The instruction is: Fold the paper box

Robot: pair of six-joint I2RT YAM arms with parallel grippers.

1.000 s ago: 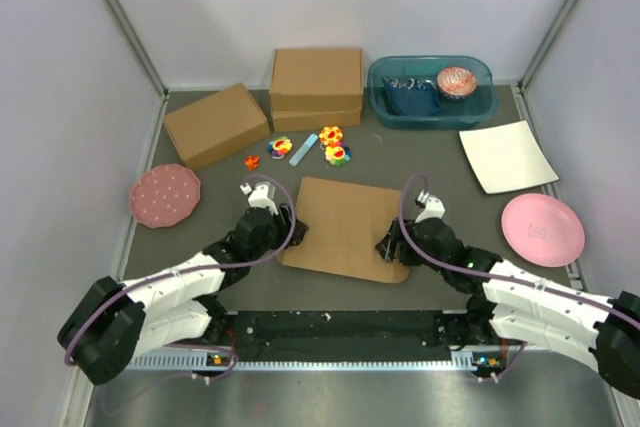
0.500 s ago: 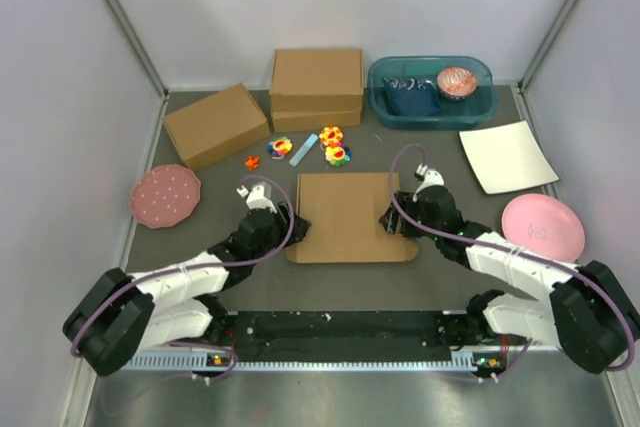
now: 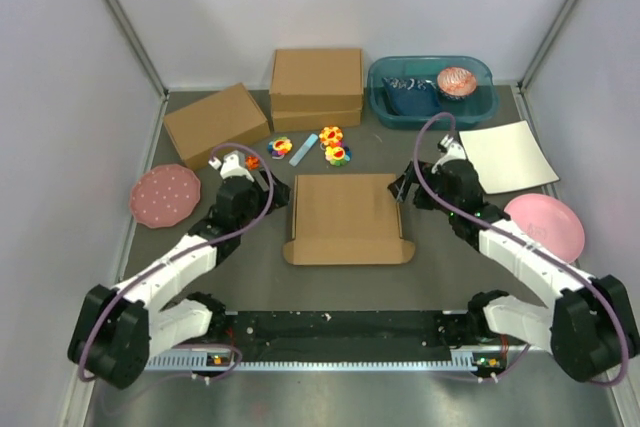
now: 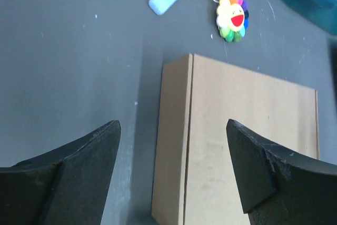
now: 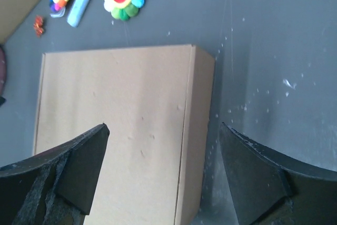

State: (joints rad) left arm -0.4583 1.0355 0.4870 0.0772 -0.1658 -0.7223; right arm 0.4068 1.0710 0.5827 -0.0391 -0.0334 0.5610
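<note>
The paper box lies closed and flat in the middle of the table, square to the edges, with small tabs sticking out at its near corners. My left gripper is open and empty, raised to the left of the box; its wrist view shows the box's left side wall between the fingers. My right gripper is open and empty, raised at the box's far right corner; its wrist view shows the box's top and right edge below the gripper.
Three other brown boxes stand at the back. Flower toys and a light blue stick lie just beyond the paper box. A teal bin, a white square plate and pink plates line the sides.
The box went from lying askew to lying square and slightly farther back. Both grippers have drawn away from its sides and risen, the left to the far left, the right to the far right.
</note>
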